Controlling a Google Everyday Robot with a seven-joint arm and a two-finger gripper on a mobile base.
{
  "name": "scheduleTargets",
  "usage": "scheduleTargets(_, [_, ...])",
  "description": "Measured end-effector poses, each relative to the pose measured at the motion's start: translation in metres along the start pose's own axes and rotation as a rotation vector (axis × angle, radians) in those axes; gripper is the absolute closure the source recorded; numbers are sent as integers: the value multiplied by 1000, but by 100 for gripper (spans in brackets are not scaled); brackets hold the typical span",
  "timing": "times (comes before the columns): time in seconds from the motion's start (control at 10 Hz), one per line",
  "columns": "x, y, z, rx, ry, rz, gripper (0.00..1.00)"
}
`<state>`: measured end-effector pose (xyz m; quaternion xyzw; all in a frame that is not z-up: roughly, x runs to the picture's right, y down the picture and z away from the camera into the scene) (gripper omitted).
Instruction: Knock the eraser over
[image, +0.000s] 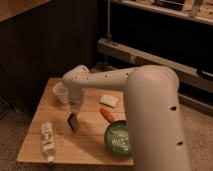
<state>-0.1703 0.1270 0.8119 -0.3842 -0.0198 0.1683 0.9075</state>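
The eraser (72, 121) is a small dark block with a thin light edge, standing slightly tilted on the wooden table (35, 135), left of centre. My gripper (74, 107) hangs down from the white arm just above and behind the eraser, close to its top. Whether it touches the eraser does not show.
A clear plastic cup (60, 93) stands behind and to the left of the gripper. A white labelled bottle (47, 140) lies at the front left. A pale beige pad (108, 100), an orange carrot-like item (107, 115) and a green bowl (119, 138) lie to the right.
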Motion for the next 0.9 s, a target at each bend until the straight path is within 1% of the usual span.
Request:
scheduleTargets(0.4, [0, 2, 18, -13, 34, 5, 100])
scheduleTargets(0.5, [3, 1, 17, -5, 28, 6, 100])
scheduleTargets(0.7, [1, 1, 5, 3, 15, 8, 100])
scheduleTargets(0.8, [0, 3, 4, 2, 18, 7, 100])
scheduleTargets(0.9, [2, 3, 7, 2, 22, 9, 100])
